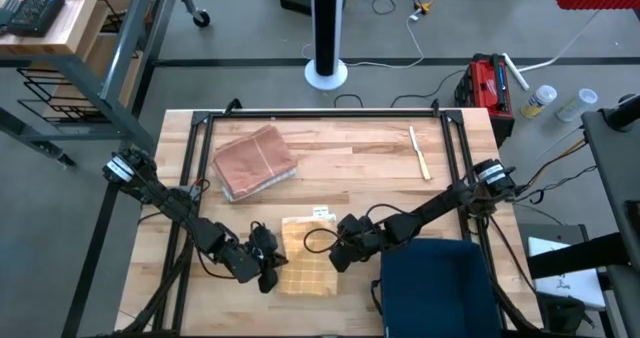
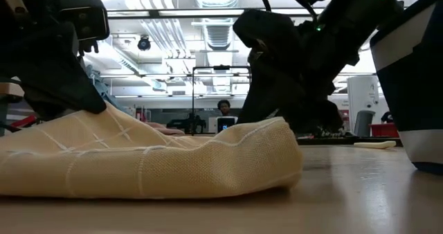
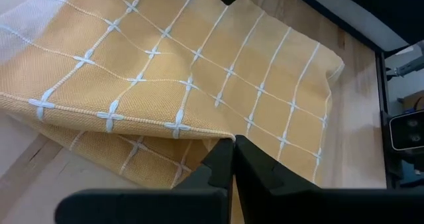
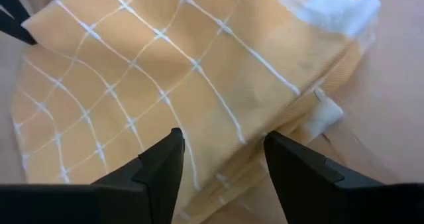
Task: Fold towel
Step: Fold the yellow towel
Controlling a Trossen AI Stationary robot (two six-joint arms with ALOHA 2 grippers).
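towel (image 1: pixel 305 256) yellow checked, folded, table (image 1: pixel 350 158) front centre | left gripper (image 1: pixel 266 273) pinched closed at towel's 8 o'clock edge, touching | right gripper (image 1: pixel 335 261) fingers apart, at towel's 3 o'clock edge, gripping nothing

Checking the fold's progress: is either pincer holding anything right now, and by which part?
The left pincer is shut on the yellow checked cloth towel, pinching its folded edge. The right pincer stands open over the towel, holding nothing.
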